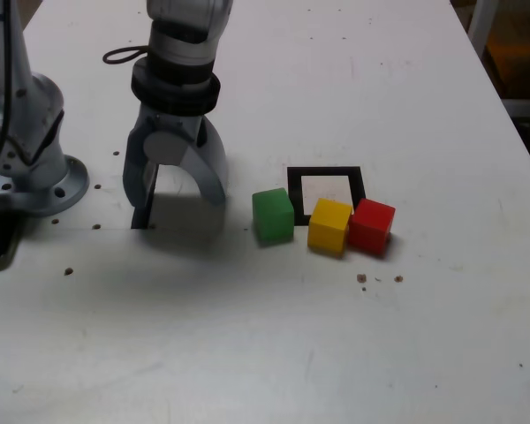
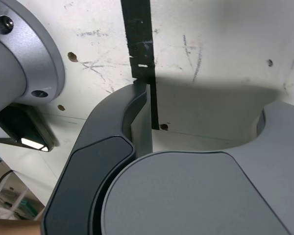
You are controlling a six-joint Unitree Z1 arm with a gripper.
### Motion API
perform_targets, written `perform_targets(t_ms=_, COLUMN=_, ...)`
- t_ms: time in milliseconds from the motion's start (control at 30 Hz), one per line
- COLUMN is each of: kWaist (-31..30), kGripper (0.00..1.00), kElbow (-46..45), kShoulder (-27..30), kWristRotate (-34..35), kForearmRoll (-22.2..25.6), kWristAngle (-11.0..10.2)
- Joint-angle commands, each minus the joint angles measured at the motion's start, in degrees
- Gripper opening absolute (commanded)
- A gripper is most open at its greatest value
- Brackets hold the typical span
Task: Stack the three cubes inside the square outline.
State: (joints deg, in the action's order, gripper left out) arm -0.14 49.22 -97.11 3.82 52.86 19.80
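Three cubes sit in a row on the white table: a green cube [image 1: 273, 215], a yellow cube [image 1: 329, 226] and a red cube [image 1: 372, 227]. Just behind them lies the square outline [image 1: 326, 189], a black frame with a white centre; the yellow cube overlaps its near edge. My gripper [image 1: 177, 206] hangs open above the table, well off to the exterior view's left of the green cube, with nothing between its fingers [image 2: 137, 105]. None of the cubes appears in the wrist view.
A straight black tape strip [image 2: 138, 44] runs under the gripper. The arm's grey base [image 1: 31, 159] stands at the exterior view's left edge. A black cable loop [image 1: 124, 55] sticks out from the arm on the exterior view's left. Small brown specks [image 1: 362, 278] dot the table.
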Motion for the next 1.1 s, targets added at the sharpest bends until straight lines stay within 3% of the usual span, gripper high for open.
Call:
perform_targets(t_ms=0, kWaist=0.05, kGripper=0.83, kElbow=-0.33, kShoulder=0.41, kWristRotate=0.33, kForearmRoll=-0.04, kWristAngle=-0.1)
perform_targets(t_ms=233, kWaist=0.05, kGripper=0.86, kElbow=-0.47, kShoulder=0.46, kWristRotate=0.56, kForearmRoll=-0.07, kWristAngle=-0.72)
perform_targets(t_ms=500, kWaist=0.05, kGripper=1.0, kElbow=-0.13, kShoulder=0.81, kWristRotate=3.77, kForearmRoll=-0.04, kWristAngle=-5.61)
perform_targets(t_ms=700, kWaist=0.01, kGripper=0.97, kElbow=1.93, kShoulder=1.0, kWristRotate=5.0, kForearmRoll=0.81, kWristAngle=-6.22)
perform_targets(t_ms=833, kWaist=-0.62, kGripper=0.94, kElbow=6.23, kShoulder=1.34, kWristRotate=5.81, kForearmRoll=3.45, kWristAngle=-6.58)
perform_targets(t_ms=1067, kWaist=-2.33, kGripper=0.91, kElbow=15.82, kShoulder=1.41, kWristRotate=9.93, kForearmRoll=13.0, kWristAngle=-8.4)
